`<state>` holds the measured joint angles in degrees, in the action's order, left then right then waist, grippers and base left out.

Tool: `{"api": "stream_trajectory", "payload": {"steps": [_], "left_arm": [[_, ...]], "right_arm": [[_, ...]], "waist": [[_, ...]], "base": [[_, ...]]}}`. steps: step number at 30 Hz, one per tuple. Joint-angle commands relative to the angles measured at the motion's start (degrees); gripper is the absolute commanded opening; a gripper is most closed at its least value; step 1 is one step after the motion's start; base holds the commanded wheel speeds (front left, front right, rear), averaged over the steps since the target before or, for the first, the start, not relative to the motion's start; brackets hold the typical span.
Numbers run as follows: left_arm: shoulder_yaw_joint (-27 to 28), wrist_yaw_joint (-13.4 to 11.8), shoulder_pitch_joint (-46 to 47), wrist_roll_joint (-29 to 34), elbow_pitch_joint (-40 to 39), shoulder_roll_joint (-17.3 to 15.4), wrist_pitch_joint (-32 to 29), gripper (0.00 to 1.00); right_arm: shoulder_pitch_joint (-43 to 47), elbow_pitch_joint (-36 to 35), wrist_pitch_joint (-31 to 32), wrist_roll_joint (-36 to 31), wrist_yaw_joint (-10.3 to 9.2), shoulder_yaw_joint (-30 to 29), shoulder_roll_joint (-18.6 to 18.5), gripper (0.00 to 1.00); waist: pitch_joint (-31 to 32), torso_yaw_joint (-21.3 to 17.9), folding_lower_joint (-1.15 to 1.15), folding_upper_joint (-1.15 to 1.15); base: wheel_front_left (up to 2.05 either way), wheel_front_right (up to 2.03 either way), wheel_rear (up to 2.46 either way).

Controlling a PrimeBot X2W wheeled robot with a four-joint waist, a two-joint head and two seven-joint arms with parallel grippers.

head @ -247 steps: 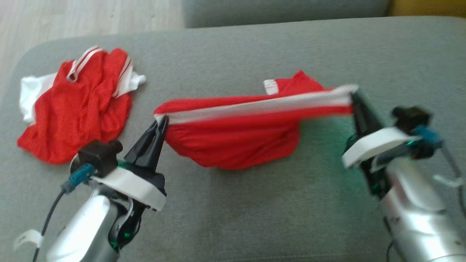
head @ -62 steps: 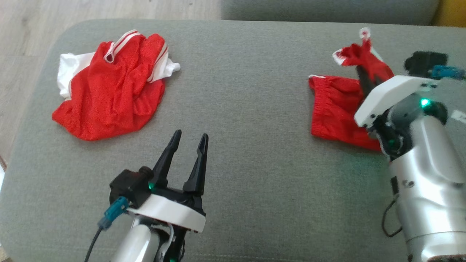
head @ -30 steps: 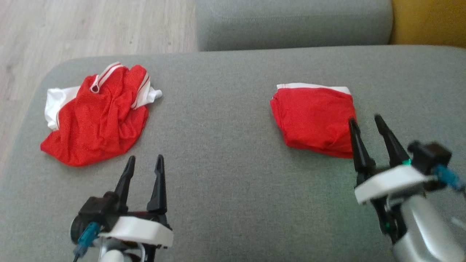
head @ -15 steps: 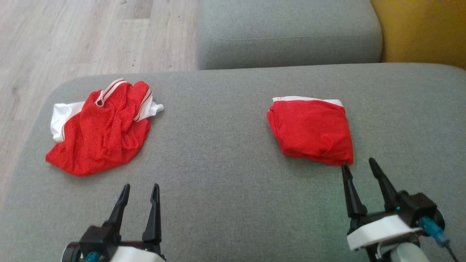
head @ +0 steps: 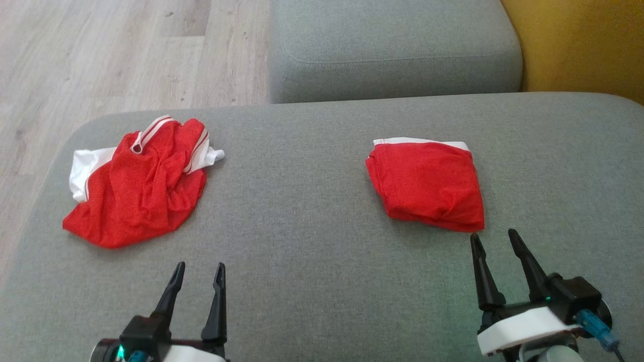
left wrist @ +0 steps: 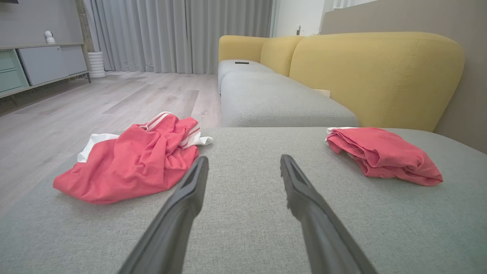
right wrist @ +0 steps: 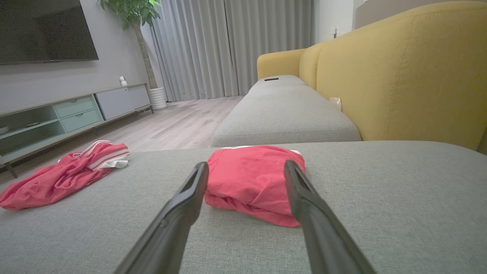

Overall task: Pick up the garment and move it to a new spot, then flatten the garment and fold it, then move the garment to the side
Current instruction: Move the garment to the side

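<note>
Head view: the folded garment [head: 426, 186], a red square with a white band along its far edge, lies flat on the grey seat cushion [head: 312, 226], right of centre. It is just beyond the right gripper [head: 493, 234], which is spread wide and empty. The left gripper [head: 199, 265] is equally wide.

Left wrist view: two red garments in all, with the crumpled garment [left wrist: 133, 160] at the left.

Right wrist view: the folded one lies beyond the spread fingers.

Living room: sofa [right wrist: 399, 76], television [right wrist: 45, 30]
</note>
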<state>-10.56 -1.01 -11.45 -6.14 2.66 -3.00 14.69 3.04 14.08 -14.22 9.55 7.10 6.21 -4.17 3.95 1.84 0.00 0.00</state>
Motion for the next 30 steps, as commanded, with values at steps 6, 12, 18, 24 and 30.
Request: {"api": "stream_trajectory", "payload": {"steps": [6, 12, 18, 24, 30], "left_arm": [[-0.36, 0.82, 2.43, 3.15, -0.15, -0.17, 0.3, 1.0], [-0.45, 0.27, 2.52, 3.13, -0.26, -0.06, 0.3, 1.0], [-0.39, -0.53, 3.91, 2.22, -1.26, 0.05, 0.3, 1.0], [-1.19, -1.11, 7.04, 1.2, -2.72, 0.1, 0.3, 1.0], [-3.13, -1.35, 11.17, -0.26, -3.48, 0.11, 0.3, 1.0]], "right_arm": [[-1.21, -1.36, -0.77, -0.81, 0.39, 1.32, 0.1, 1.0], [-1.36, -1.02, -0.77, -0.85, 0.39, 1.64, 0.17, 1.0], [-3.14, -0.58, -0.77, -0.52, 0.39, 0.66, -0.08, 1.0], [-9.77, 3.76, -0.27, 1.77, 0.39, -1.37, -1.26, 1.0], [-21.64, 9.29, 10.29, 8.02, 0.39, -2.13, -5.45, 1.0]], "waist": [[0.49, -0.24, 0.0, 0.0], [-0.06, -0.12, 0.0, 0.0], [-2.57, 0.62, 0.0, 0.0], [-7.55, 1.8, 0.0, 0.0], [-12.77, 2.97, 0.0, 0.0]], "base": [[0.0, 0.0, 0.0], [0.0, 0.0, 0.0], [0.0, 0.0, 0.0], [0.0, 0.0, 0.0], [0.0, 0.0, 0.0]]}}
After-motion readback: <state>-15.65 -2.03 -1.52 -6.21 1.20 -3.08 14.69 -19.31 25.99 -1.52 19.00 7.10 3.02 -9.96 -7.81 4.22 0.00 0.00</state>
